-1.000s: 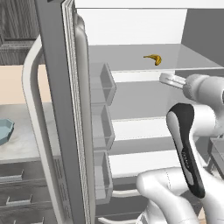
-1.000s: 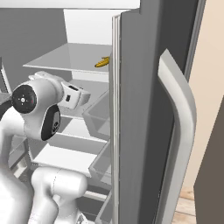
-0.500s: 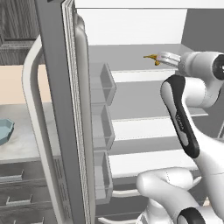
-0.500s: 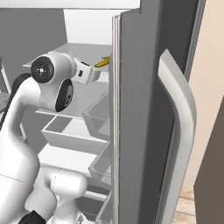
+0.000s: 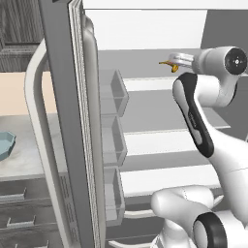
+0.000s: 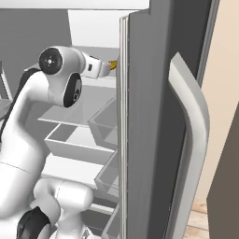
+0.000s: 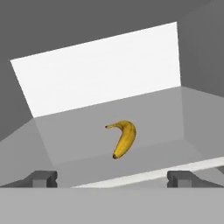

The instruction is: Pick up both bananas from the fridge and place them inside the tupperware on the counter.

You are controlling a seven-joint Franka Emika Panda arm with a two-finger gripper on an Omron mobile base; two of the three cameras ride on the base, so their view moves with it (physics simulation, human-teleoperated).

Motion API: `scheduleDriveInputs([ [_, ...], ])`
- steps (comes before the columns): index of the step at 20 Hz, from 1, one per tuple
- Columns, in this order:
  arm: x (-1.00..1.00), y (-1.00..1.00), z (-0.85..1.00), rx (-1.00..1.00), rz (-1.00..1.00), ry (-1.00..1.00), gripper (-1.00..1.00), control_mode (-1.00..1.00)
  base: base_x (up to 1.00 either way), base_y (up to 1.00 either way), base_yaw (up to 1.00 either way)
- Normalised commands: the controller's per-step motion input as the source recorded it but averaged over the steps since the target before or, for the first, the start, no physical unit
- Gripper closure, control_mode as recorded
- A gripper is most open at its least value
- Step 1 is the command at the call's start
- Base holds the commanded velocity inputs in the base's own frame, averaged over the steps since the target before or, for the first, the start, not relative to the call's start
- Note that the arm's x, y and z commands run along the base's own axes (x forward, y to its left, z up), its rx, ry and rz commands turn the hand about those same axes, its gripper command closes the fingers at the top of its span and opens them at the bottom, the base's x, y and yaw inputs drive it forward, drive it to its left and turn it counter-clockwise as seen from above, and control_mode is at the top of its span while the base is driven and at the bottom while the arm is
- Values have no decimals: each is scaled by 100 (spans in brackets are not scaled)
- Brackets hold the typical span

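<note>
Claw: my claw [image 7: 112,178] is raised to the top shelf of the fridge, its two dark finger tips [image 7: 41,178] spread wide apart and holding nothing.
Banana: one small curved yellow-orange banana with dark tips [image 7: 123,138] lies on the grey upper shelf [image 7: 175,118] ahead of my claw, centred between the tips and not touching them. From the left base view I see it just past my hand [image 5: 170,64]; from the right base view a sliver of it [image 6: 113,65] peeks out beside the door edge.
Fridge: the tall grey stainless-look fridge with curved tubular handles [image 5: 63,135] stands open, white inside, clear bins [image 5: 116,92] on the door.
Tupperware: the shallow light blue tray-like container [image 5: 6,145] sits on the light grey marbled bench [image 5: 29,162], left of the fridge door, well apart from my claw.
</note>
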Motion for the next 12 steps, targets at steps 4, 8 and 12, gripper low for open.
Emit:
scheduleDriveInputs([
  [4, 42, -3, -6, -9, 0, 0, -100, -100, 0, 0, 0],
  [8, 48, -5, -15, -12, 0, 0, -100, -100, 0, 0, 0],
  [12, 43, -4, -16, -1, 0, 10, -100, -100, 0, 0, 0],
])
